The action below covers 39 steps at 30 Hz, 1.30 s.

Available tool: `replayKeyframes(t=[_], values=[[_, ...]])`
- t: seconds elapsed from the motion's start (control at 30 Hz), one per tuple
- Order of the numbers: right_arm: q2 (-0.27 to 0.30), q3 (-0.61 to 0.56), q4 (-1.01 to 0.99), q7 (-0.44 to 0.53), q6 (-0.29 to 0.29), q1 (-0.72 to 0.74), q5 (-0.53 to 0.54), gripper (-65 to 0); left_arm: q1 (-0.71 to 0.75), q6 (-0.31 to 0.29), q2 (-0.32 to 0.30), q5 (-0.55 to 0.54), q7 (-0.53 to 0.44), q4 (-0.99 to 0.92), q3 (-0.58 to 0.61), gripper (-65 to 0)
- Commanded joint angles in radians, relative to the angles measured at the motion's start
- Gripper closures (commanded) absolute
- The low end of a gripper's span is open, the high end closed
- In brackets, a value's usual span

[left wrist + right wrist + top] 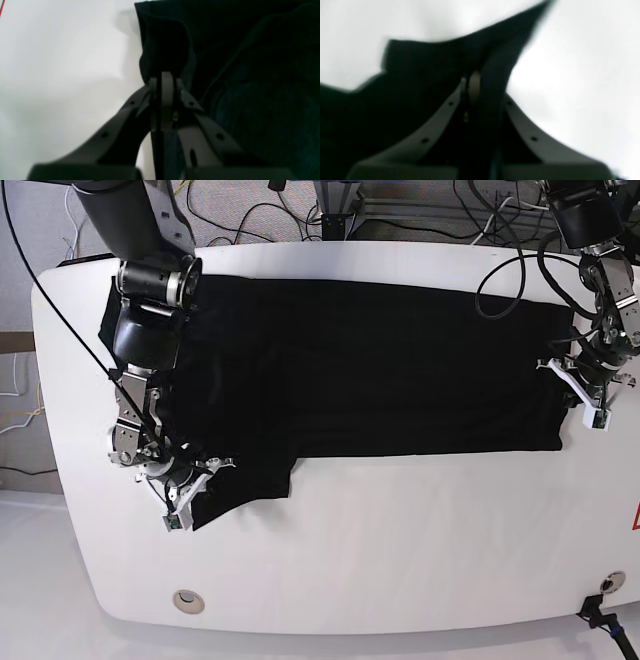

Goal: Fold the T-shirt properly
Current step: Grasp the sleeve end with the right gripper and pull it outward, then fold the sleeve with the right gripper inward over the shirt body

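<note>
Black T-shirt (360,365) flat on the white desk (400,540), a hand pinching it at each end

The T-shirt lies spread out, plain black side up, reaching from one hand across to the other. The left hand (163,80) is clenched on the cloth edge, which bunches up into a fold just past its fingertips. The right hand (472,83) is clenched on a sleeve edge, and the cloth rises to a point beyond it. Bare desk lies beside each hand, and cables (500,280) trail over the desk's far edge near the left hand
</note>
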Motion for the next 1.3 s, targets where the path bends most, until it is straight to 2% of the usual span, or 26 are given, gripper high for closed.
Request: replayKeyframes(t=[0.0, 0.13, 0.2, 0.33, 0.57, 0.8, 0.9, 1.0, 1.27], values=[[-0.032, 0.0, 0.206, -0.097, 0.058, 0.008, 0.02, 0.0, -0.013, 0.001, -0.02, -0.009, -0.018, 0.016, -0.005, 0.0], [-0.104, 0.0, 0.54, -0.364, 0.092, -0.087, 0.02, 0.0, -0.013, 0.001, -0.02, -0.006, -0.018, 0.016, -0.005, 0.0], [-0.133, -0.002, 0.66, -0.468, 0.114, -0.134, 0.021, 0.0, -0.013, 0.001, -0.02, -0.006, -0.018, 0.016, -0.005, 0.0], [-0.161, -0.005, 0.833, -0.599, 0.15, -0.242, 0.021, 0.0, -0.013, 0.001, -0.019, -0.006, -0.018, 0.016, -0.005, 0.0], [-0.165, -0.193, 0.994, -0.616, 0.15, -0.455, 0.021, 0.0, -0.013, 0.001, -0.017, -0.004, -0.018, 0.016, -0.005, 0.0], [-0.165, -0.324, 1.022, -0.616, 0.15, -0.604, 0.021, 0.0, -0.013, 0.001, -0.017, -0.004, -0.018, 0.016, -0.005, 0.0], [-0.122, -0.396, 1.028, -0.616, 0.15, -0.644, 0.021, -9.7, -0.013, 0.001, -0.017, -0.004, -0.018, 0.016, -0.005, 0.0], [-0.084, -0.47, 1.045, -0.616, 0.15, -0.668, 0.021, -15.3, -0.013, 0.001, -0.017, -0.004, -0.018, 0.016, -0.005, 0.0], [-0.058, -0.497, 1.116, -0.616, 0.15, -0.665, 0.021, -15.8, -0.013, 0.001, -0.02, -0.004, -0.018, 0.015, -0.005, 0.0]])
